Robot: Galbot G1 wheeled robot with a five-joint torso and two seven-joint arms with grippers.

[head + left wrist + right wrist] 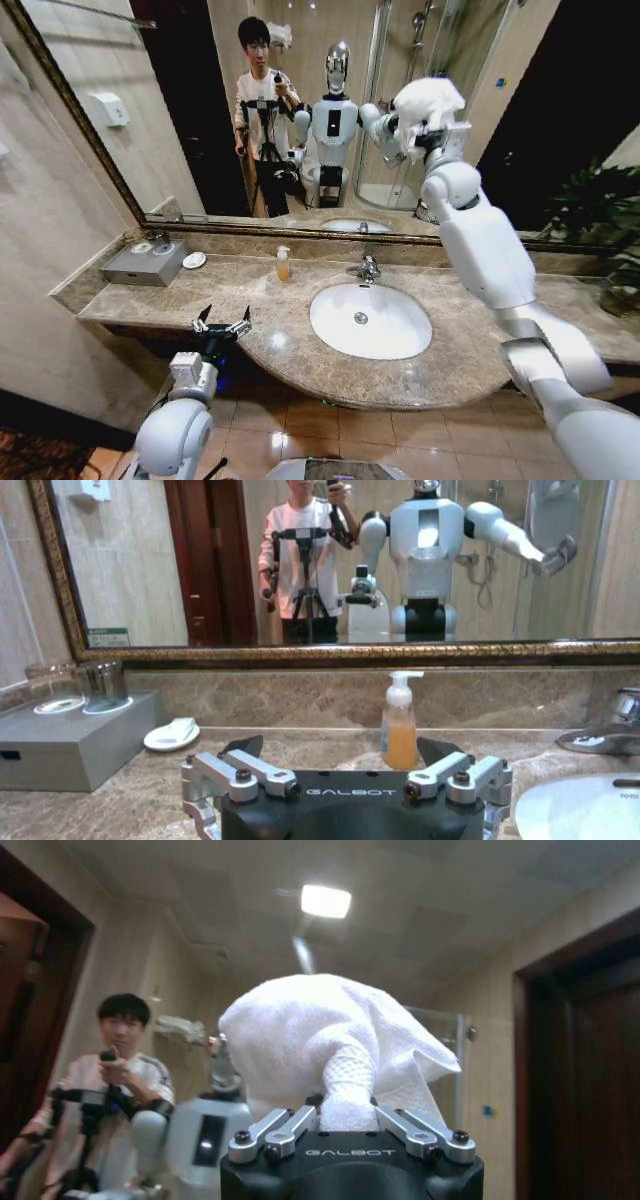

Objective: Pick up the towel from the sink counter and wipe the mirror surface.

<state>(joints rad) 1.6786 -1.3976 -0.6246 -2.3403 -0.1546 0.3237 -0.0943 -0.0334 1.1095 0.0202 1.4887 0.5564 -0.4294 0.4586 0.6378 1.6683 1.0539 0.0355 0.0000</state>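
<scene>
The white fluffy towel (428, 100) is held high against the mirror (180, 120), where it meets my reflected arm. My right gripper (433, 130) is shut on the towel's lower bunch. In the right wrist view the towel (320, 1039) rises as a thick wad from the shut gripper (347, 1116), with the mirror (560, 1027) right behind it. My left gripper (222, 324) hangs open and empty over the left front of the sink counter (290, 350). In the left wrist view the gripper (340, 754) faces the mirror (150, 562).
A white oval basin (370, 320) with a chrome tap (368, 268) sits mid-counter. An amber soap bottle (283, 263), a white dish (194, 260) and a grey tray with glasses (145, 262) line the back left. A plant (600, 210) stands at right.
</scene>
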